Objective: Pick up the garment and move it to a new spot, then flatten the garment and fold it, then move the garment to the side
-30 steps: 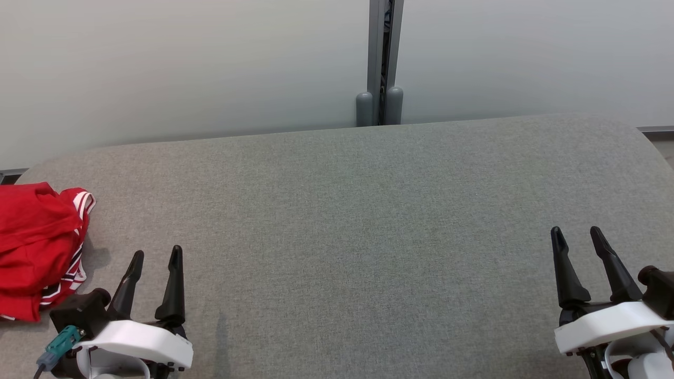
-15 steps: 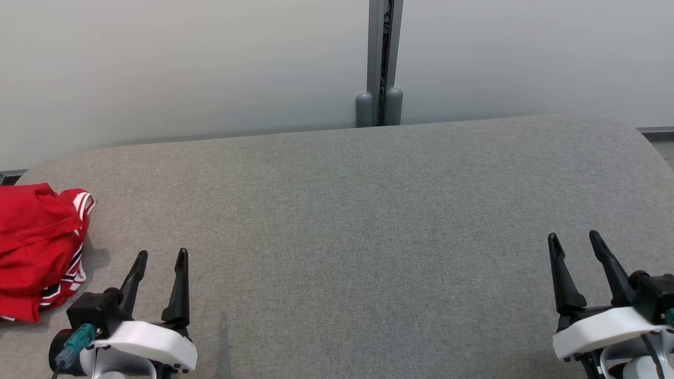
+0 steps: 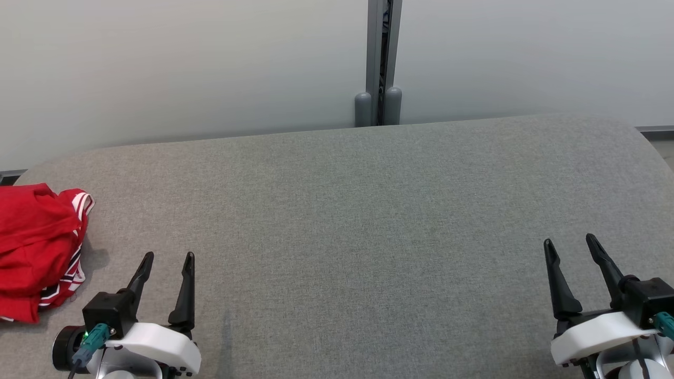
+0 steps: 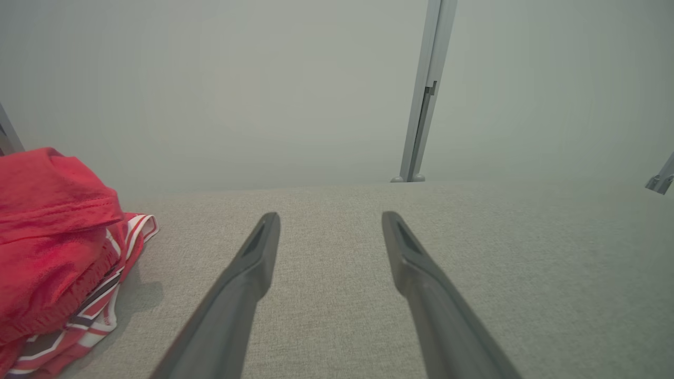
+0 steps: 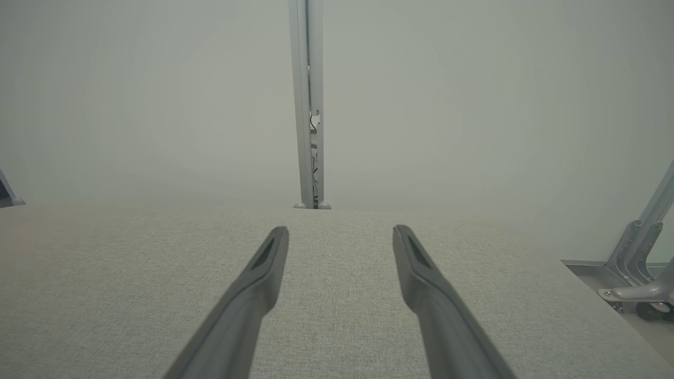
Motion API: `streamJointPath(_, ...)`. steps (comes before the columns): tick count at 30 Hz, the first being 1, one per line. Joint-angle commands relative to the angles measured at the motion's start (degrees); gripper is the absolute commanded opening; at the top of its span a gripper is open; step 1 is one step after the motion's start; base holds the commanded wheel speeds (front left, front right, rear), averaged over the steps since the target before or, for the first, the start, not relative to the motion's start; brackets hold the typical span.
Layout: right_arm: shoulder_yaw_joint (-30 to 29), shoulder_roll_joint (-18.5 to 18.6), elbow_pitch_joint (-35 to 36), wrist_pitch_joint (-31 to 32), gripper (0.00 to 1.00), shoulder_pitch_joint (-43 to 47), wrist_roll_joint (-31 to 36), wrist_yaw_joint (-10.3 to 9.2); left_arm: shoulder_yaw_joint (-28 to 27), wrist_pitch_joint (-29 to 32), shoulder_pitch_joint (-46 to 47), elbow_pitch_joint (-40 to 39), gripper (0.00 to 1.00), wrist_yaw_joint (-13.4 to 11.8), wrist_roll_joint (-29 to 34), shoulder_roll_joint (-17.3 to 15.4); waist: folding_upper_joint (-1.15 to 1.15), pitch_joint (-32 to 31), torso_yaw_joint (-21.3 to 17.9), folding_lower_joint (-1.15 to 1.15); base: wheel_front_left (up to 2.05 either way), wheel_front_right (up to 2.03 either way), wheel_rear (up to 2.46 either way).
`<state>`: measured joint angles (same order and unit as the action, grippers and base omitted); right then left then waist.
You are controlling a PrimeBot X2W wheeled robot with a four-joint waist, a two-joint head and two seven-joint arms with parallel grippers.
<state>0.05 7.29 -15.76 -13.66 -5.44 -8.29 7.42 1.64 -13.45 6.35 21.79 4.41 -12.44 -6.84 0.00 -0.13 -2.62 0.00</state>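
Observation:
A crumpled red garment (image 3: 37,247) with white and dark striped trim lies bunched at the far left edge of the grey fabric table (image 3: 358,221); the left wrist view shows the garment (image 4: 52,252) at its left side. My left gripper (image 3: 169,256) hovers open near the front left, a short way right of the garment and apart from it, nothing between its fingers (image 4: 253,258). At the front right my right gripper (image 3: 570,241) stands open and empty over bare fabric, its fingers (image 5: 263,268) pointing toward the back wall.
A pale wall with a grey vertical post (image 3: 379,63) runs behind the table's far edge. Past the table's right edge, the right wrist view shows a grey metal frame with a caster (image 5: 640,273) on the floor.
Both grippers have turned slightly, the left one also shifting slightly right. The garment has not moved.

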Motion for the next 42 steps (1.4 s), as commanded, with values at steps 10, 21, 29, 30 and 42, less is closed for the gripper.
streamJointPath(10, -0.7, -0.4, -1.0, -1.3, 1.0, -0.2, 3.7, 0.12, -0.2, -1.4, 1.7, 2.4, 1.0, 0.3, 3.5, -0.2, 0.0, 0.1, -0.3, 0.0, 0.0, 0.0, 0.0)
streamJointPath(21, -0.7, -0.6, -1.4, -1.6, 1.0, -0.1, 2.3, 0.13, -1.4, -1.7, 1.6, 3.2, 1.0, 0.4, 3.4, 0.6, 0.0, 0.2, -0.5, 0.0, 0.0, 0.0, 0.0)
streamJointPath(29, -0.5, -0.4, -1.5, -1.6, 1.0, 0.0, 1.5, 0.13, -1.6, -1.7, 1.5, 3.6, 1.0, 0.4, 3.6, 0.9, 0.0, 0.2, -0.4, 0.0, 0.0, 0.0, 0.0)
streamJointPath(30, -0.5, -0.4, -1.6, -1.6, 1.0, 0.0, 1.5, 0.13, -1.7, -1.7, 1.6, 3.6, 1.0, 0.4, 3.7, 1.0, 0.0, 0.2, -0.3, 0.0, 0.0, 0.0, 0.0)
streamJointPath(42, -0.7, -1.0, -1.0, -1.6, 1.0, -0.8, 0.1, 0.13, -2.9, -1.7, 3.0, 3.5, 1.0, 0.2, 3.4, 0.9, 0.0, 1.1, 1.5, 0.0, 0.0, 0.0, 0.0)
